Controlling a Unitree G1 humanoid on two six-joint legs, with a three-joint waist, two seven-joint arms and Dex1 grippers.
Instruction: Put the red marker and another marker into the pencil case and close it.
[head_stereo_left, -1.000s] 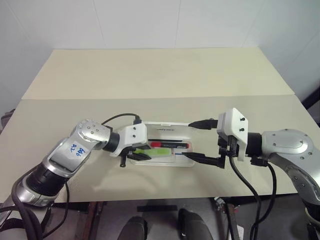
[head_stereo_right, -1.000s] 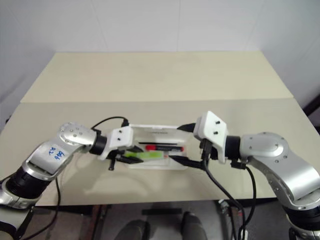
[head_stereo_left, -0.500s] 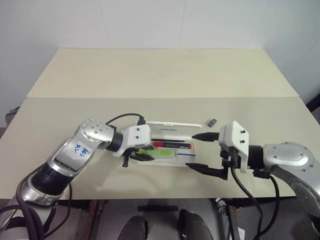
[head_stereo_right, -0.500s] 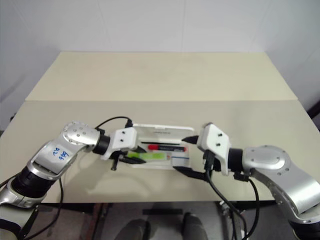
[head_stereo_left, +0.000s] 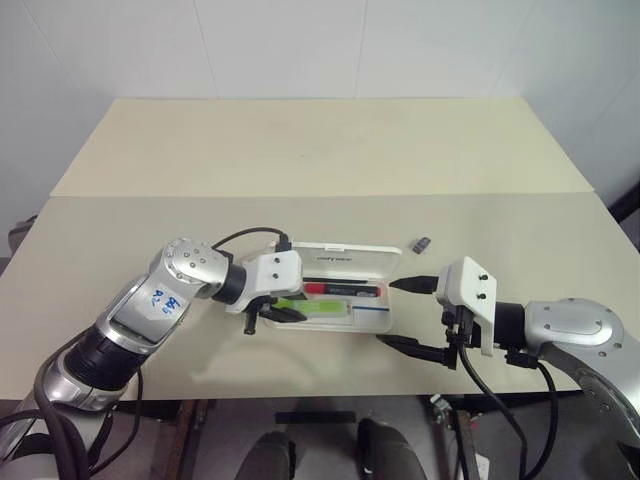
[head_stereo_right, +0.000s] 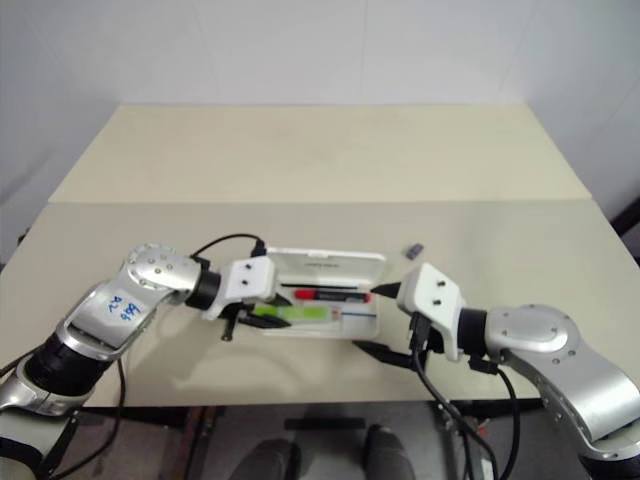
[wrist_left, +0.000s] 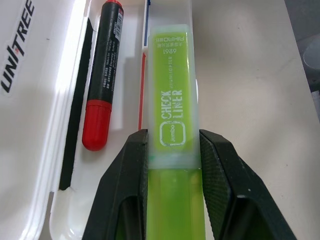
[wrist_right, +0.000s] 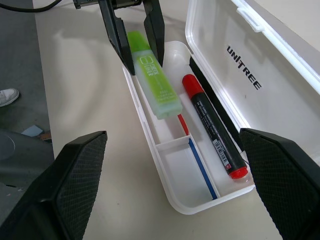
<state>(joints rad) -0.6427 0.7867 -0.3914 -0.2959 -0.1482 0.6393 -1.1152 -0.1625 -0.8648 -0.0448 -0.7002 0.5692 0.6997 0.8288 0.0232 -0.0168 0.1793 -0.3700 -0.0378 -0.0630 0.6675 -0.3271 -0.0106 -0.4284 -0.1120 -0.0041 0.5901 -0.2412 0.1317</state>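
The white pencil case (head_stereo_left: 372, 322) lies open near the table's front, its lid (wrist_right: 250, 75) standing back on its hinge. In the case's rear compartment lies the red marker (wrist_right: 212, 127), also seen in the left wrist view (wrist_left: 102, 75). The lime-green highlighter (wrist_left: 172, 115) is held lengthwise above the front compartment (wrist_right: 155, 82), one end sticking out over the case's left end. My left gripper (wrist_left: 173, 145) is shut on that end. Just off the case's right end, my right gripper (head_stereo_left: 405, 315) stands wide open and holds nothing.
A thin red strip (wrist_right: 182, 125) and a thin blue strip run in line along the case's lengthwise divider. A small dark grey piece (head_stereo_left: 423, 243) sits on the table behind the right gripper. The table's front edge runs just below both arms.
My right gripper has sunk and drawn back from the case's right end towards the table's front edge. The left gripper has kept its hold on the highlighter in the same place.
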